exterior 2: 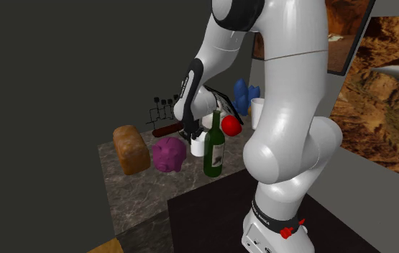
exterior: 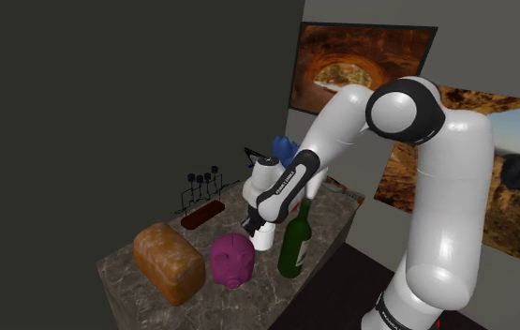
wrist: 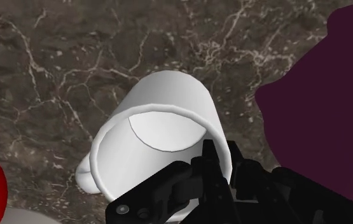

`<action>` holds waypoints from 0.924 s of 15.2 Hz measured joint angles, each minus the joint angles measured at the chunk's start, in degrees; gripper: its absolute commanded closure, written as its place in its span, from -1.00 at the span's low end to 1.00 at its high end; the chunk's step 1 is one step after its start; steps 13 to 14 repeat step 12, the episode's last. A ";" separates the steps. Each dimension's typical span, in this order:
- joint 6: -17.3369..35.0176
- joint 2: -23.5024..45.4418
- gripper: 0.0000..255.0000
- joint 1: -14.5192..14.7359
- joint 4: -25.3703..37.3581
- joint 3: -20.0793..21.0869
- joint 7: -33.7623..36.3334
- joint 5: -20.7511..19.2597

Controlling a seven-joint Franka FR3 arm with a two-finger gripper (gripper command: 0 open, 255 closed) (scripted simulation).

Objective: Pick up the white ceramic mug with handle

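My claw (wrist: 222, 156) is closed down on the rim of the white mug (wrist: 159, 137): one finger sits inside the mouth, the other outside, and the wall is pinched between them. I grip the mug on the side away from its handle (wrist: 86, 178), so the handle sticks out across the open mouth from my fingers. Looking along my fingers, I see straight into the mug, with dark veined stone under it.

From the shoulder view, my claw (exterior: 253, 228) comes at the mug (exterior: 265, 236) from above, and the mug stands upright on the bench (exterior: 126, 277). I cannot tell whether its base is touching the stone.

A purple pig (exterior: 232, 260) is just beside the mug on one side, and a green bottle (exterior: 294, 244) stands just beside it on the other, so the mug sits between them. Beyond the pig from the mug lies a loaf of bread (exterior: 168, 262). A red ball (exterior 2: 231, 126) is near the mug on the handle side. A black rack (exterior: 201, 187) stands behind the mug, toward the dark wall.
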 measured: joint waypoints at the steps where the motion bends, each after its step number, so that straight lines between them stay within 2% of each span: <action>1: -0.66 -0.80 1.00 0.02 -0.19 0.12 0.00 0.12; 11: -8.01 -8.40 1.00 -0.66 -0.46 1.15 -1.76 2.06; 14: -8.45 -8.95 1.00 -0.72 -0.57 1.18 -1.94 2.20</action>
